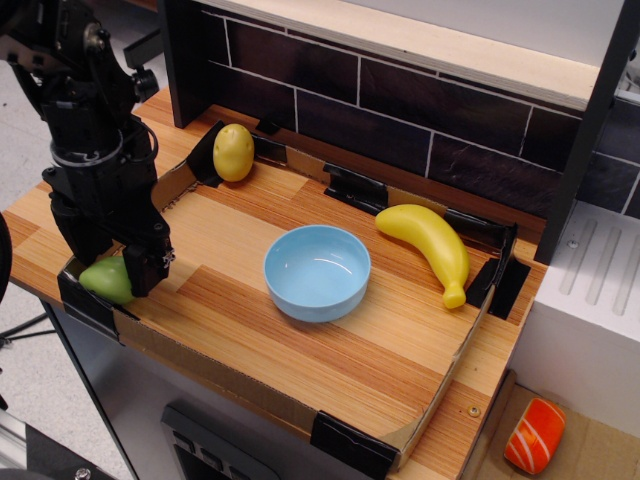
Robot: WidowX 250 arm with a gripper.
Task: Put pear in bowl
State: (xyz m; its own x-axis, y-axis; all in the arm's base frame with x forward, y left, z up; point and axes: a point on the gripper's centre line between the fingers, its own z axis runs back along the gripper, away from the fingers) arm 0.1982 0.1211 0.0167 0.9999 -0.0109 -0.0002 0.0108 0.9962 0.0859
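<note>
1. At the left corner of the counter (330, 350), the black gripper (112, 262) is down over the pear (107, 280), one finger on each side of it.
2. The fingers stand close against the pear, but I cannot tell whether they are pressing it or only flanking it.
3. The pear sits tucked in the corner of the low cardboard border (445, 385), next to a black tape patch, with its green body partly hidden by the gripper.
4. The bowl (317, 271) stands near the middle of the wood, well apart from the pear, and holds nothing.
5. A yellow potato (233, 151) rests at the back left corner.
6. A banana (429, 244) lies to the right of the bowl, near but not touching it.
7. An orange-and-white toy (533, 436) lies off the counter, lower right.
</note>
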